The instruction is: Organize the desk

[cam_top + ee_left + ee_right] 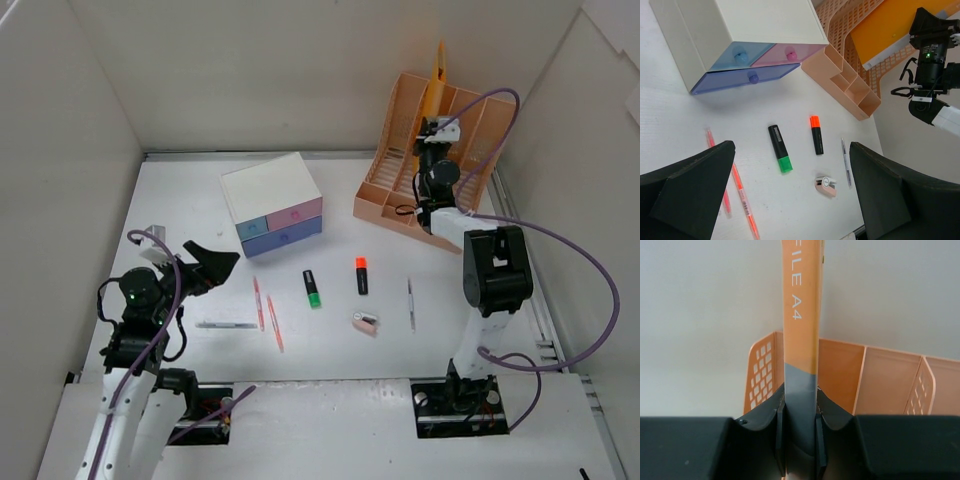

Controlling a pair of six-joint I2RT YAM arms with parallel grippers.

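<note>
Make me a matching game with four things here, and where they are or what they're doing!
Things:
1. file
2. left claw
3. green marker
4. drawer box

Places or states:
a. open, holding nothing
b. gripped by the right claw
c. lying between the pink pens and the orange marker
d. standing left of the rack

Pairs: 1-b, 2-a, 3-c, 4-d

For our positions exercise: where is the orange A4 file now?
Top view, far right: the orange A4 file stands at the peach rack, clamped by the right gripper.
</note>
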